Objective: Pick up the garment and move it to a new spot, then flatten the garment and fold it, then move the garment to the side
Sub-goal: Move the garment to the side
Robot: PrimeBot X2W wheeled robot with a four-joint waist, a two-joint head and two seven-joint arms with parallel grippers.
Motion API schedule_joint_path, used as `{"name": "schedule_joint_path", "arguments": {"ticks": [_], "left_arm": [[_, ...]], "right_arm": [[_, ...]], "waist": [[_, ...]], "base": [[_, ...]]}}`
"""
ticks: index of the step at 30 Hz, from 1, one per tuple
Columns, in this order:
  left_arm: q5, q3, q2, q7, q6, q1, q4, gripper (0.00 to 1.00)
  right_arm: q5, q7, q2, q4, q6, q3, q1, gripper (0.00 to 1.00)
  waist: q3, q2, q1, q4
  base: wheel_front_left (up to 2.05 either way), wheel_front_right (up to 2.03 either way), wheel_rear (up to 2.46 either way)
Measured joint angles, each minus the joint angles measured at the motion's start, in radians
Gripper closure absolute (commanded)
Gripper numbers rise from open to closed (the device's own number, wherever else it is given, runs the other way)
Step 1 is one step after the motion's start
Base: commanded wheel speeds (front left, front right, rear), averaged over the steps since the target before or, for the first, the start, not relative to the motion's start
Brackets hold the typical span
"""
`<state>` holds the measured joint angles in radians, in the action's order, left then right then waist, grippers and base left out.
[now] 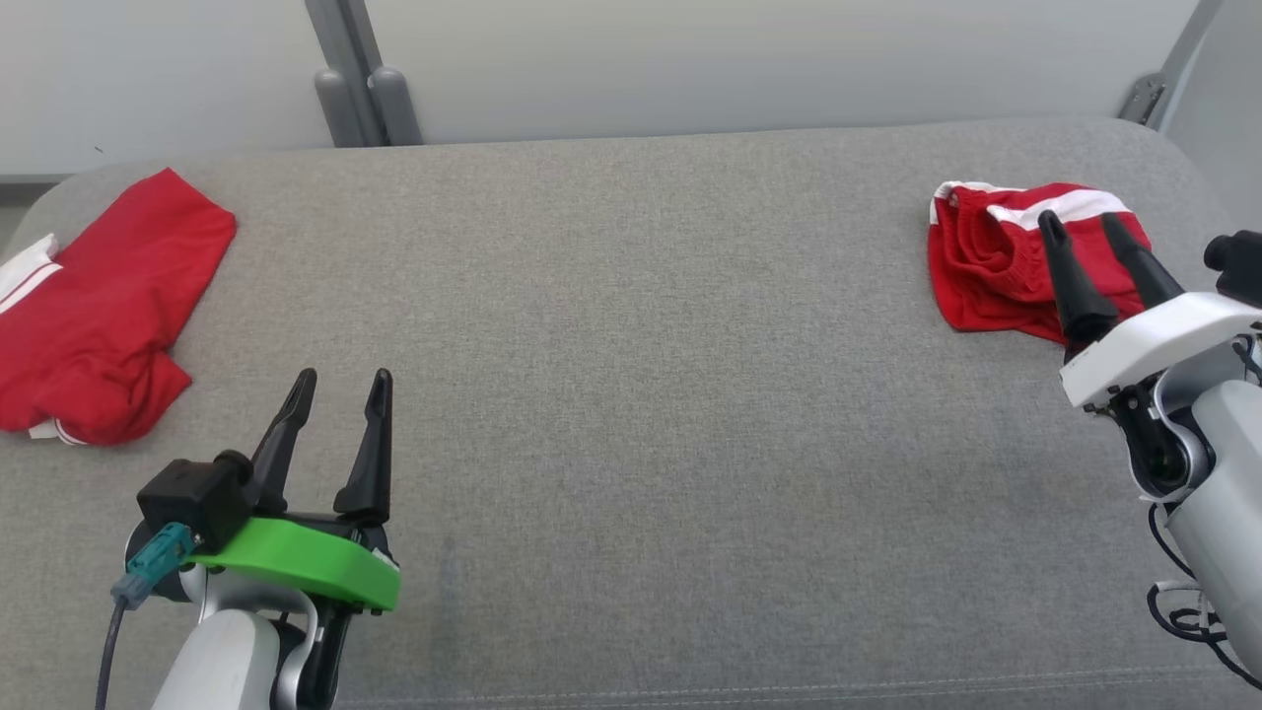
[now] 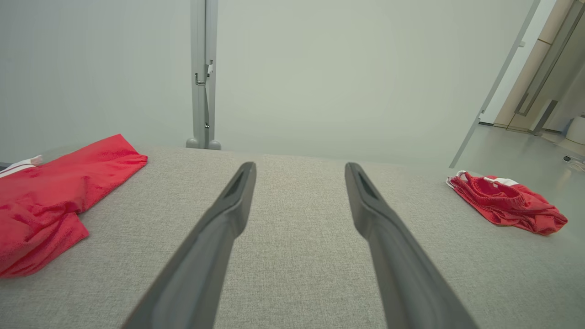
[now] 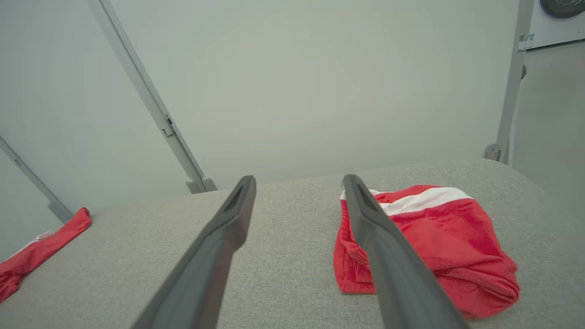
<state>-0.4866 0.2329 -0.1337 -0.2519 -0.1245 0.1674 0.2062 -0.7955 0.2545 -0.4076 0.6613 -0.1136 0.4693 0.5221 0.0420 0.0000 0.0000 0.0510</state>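
Red shorts (image 1: 986,261), white-striped, crumpled at counter (image 1: 631,394) far right end. Right jaws wide open, empty, close by shorts. Left jaws wide open, empty, over counter. Red shirt (image 1: 99,306) far left. Post sticker (image 3: 528,42) unreadable.

On the padded surface (image 1: 631,296), a shirt (image 1: 99,306) lies far left, shorts (image 1: 986,266) far right, well apart.

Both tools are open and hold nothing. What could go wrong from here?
1. The shorts lie bunched by the right tool; it may pinch only one layer, so they would slip.
2. They lie near the right edge of the table; a nudge might push them off.
3. A shirt lies at the left; the left tool could snag it.
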Motion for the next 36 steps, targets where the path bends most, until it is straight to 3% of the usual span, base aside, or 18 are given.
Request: {"name": "schedule_joint_path", "arguments": {"ticks": [7, 14, 26, 36], "left_arm": [[0.003, -0.046, 0.000, 0.000, 0.007, -0.032, -0.039, 0.00], [0.021, -0.062, 0.018, 0.000, 0.011, -0.034, -0.061, 0.00], [0.078, -0.066, 0.020, 0.000, 0.016, -0.046, -0.076, 0.00], [0.086, -0.071, 0.032, 0.000, 0.016, -0.050, -0.084, 0.00]], "right_arm": [[0.088, 0.000, 0.026, -0.203, 0.055, -0.078, -0.044, 0.00], [0.163, 0.000, 0.057, -0.277, 0.117, -0.094, -0.213, 0.00], [0.265, 0.000, 0.101, -0.427, 0.169, -0.112, -0.346, 0.00], [0.304, 0.000, 0.111, -0.497, 0.179, -0.151, -0.414, 0.00]], "waist": [[-0.013, 0.0000, 0.0000, 0.015], [-0.001, 0.0000, 0.0000, 0.009], [0.003, 0.0000, 0.0000, 0.004], [0.004, 0.0000, 0.0000, 0.005]], "base": [[0.00, 0.00, 0.00], [0.00, 0.00, 0.00], [0.00, 0.00, 0.00], [0.00, 0.00, 0.00]]}}
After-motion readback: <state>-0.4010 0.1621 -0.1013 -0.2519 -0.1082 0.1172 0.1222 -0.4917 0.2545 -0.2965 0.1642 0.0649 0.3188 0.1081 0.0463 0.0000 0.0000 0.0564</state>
